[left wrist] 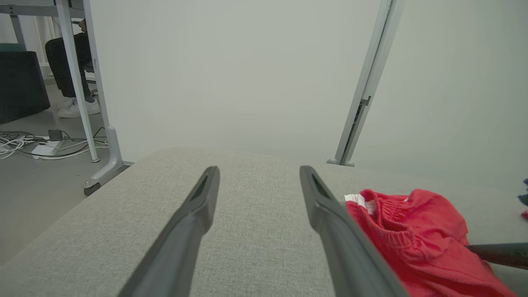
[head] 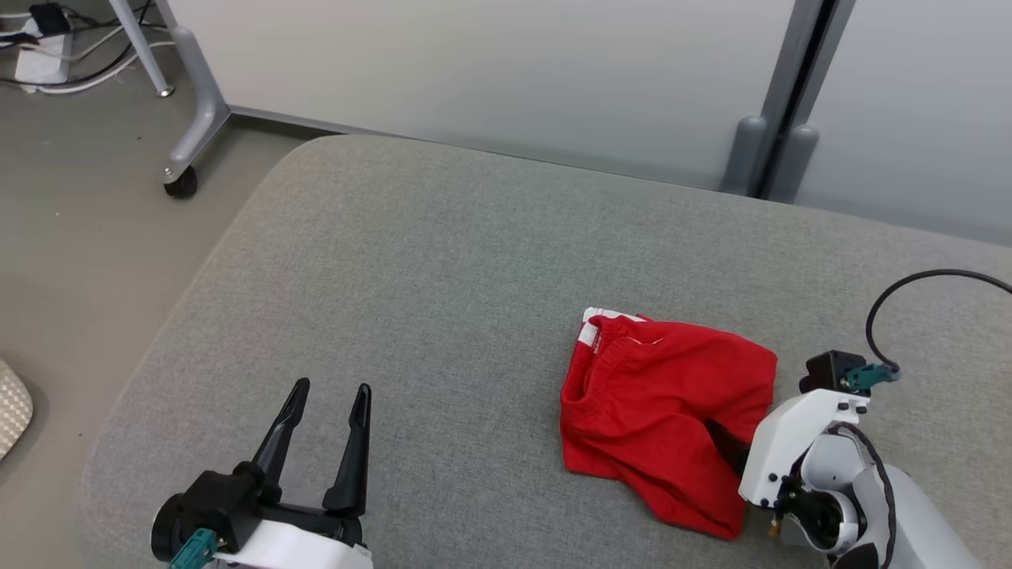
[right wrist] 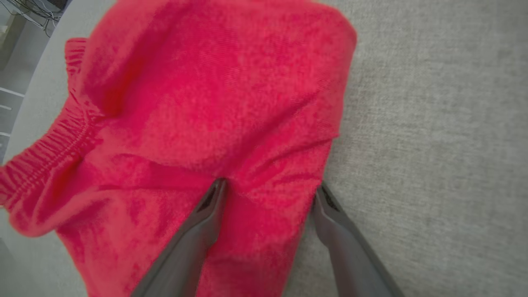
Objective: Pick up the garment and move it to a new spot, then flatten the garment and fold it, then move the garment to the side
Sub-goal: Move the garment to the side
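Right wrist view: right gripper spread wide over the red garment; left gripper apart, empty.

One red garment, one grey padded surface. Two claws: one left claw, one right claw. One black wheel at a grey frame's foot.

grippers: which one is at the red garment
The right gripper: its open fingers straddle an edge of the red garment. The left gripper hangs apart over bare grey cushion.
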Tool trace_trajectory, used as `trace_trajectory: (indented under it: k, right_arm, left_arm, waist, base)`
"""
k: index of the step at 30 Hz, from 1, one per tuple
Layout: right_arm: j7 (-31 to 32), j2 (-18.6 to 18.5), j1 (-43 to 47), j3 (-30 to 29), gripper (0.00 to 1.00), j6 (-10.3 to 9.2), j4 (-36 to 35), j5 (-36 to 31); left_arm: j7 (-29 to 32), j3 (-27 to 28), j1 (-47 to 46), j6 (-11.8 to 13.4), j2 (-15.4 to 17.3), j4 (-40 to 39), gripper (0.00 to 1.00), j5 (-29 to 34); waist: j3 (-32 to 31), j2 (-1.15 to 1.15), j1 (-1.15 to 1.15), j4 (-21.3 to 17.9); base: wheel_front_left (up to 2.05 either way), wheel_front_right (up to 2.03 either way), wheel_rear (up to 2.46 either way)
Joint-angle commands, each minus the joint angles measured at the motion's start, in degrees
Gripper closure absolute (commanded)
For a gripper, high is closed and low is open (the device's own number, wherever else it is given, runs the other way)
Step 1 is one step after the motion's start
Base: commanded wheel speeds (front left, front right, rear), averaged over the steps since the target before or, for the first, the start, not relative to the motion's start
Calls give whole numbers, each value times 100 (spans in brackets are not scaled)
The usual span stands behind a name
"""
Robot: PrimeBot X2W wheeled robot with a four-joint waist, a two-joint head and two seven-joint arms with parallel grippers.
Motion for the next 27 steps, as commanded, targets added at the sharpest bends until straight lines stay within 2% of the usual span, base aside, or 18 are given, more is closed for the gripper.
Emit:
trace_trajectory:
  k: [1,3,5,6,13,19,27]
  right_arm:
    - [67,9,5,-17,0,4,68,22]
    - [76,37,-5,-18,0,4,81,25]
    - [-30,56,-21,-32,62,4,50,43]
    - [-82,62,-38,-30,100,3,31,44]
    - [-357,58,-128,60,100,3,-143,5]
    - [-194,40,-122,351,100,3,-506,88]
    - [71,-99,48,548,100,4,-1215,179]
  left_arm:
    - [-25,13,-113,-18,15,-5,0,-24]
    - [-25,21,-144,-22,15,-10,0,-22]
    - [-25,38,-138,-23,15,-19,0,-30]
    - [-25,42,-133,-24,15,-15,0,-26]
    - [-25,-11,-98,-31,15,-49,0,75]
    - [-25,-206,-51,-37,66,-207,0,164]
    - [-25,-929,-251,-33,336,-371,0,-77]
  waist:
    - [65,0,0,61]
    - [92,0,0,74]
    - [101,0,0,57]
    - [91,0,0,28]
    - [-127,0,0,-463]
    - [-243,0,0,-1267]
    - [-135,0,0,-2368]
  base:
    - [0,0,0]
    - [0,0,0]
    - [0,0,0]
    - [0,0,0]
    - [0,0,0]
    - [0,0,0]
    - [0,0,0]
